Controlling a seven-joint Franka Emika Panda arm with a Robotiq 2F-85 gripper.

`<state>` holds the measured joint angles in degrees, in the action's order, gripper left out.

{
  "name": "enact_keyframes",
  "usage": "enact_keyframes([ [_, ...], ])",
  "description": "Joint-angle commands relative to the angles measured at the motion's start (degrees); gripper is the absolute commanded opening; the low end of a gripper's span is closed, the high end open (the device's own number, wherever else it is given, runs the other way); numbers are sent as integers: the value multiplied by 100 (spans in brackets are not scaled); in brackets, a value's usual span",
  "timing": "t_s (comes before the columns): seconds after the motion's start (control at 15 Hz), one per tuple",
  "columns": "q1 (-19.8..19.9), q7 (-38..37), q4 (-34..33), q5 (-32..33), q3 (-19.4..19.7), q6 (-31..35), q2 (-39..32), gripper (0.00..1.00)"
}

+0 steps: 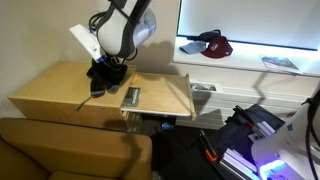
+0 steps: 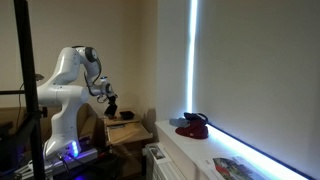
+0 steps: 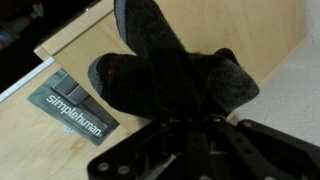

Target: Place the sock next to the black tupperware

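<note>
Hovering over the wooden table (image 1: pixel 50 92), the gripper (image 1: pixel 104 70) is clamped on the sock (image 3: pixel 170 70). In the wrist view the black fabric bunches down into the fingers and fans out above the tabletop, limp and folded, so it's up in the air, not laid down yet.

Just right of it on the table lies a flat dark panel (image 3: pixel 70 105) printed "simplehuman". Whether that belongs to the black tupperware I can't tell, and no raised rim shows clearly in any view. In an exterior view there's a dark mass right under the gripper, sock and perhaps container merging.

So the step in hand is carry and set down. Best play, I'd say: find the container's edge first and lower until the dangling end touches bare wood just beside it. Then drag slightly so the sock lies flat rather than heaped, and only then let go, keeping it off the rim.

Contents? No container's inside is visible, so nothing to call there. The dark red cap (image 1: pixel 213 44) sits far right on the white ledge (image 1: pixel 245 58), well apart.
</note>
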<state>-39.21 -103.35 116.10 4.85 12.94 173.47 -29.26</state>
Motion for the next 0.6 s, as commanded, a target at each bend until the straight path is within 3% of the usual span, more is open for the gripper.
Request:
enact_keyframes([
  [0.0, -437, -244, -944, 64, 642, 227, -1110, 2],
  [0.27, -354, -11, -1422, -323, 404, 243, -1547, 2],
  [0.33, -343, 19, -1488, -404, 348, 195, -1559, 32],
  [0.4, -307, 89, -1540, -441, 294, 89, -1557, 33],
  [0.53, -268, 177, -1501, -491, 255, -485, -1346, 47],
])
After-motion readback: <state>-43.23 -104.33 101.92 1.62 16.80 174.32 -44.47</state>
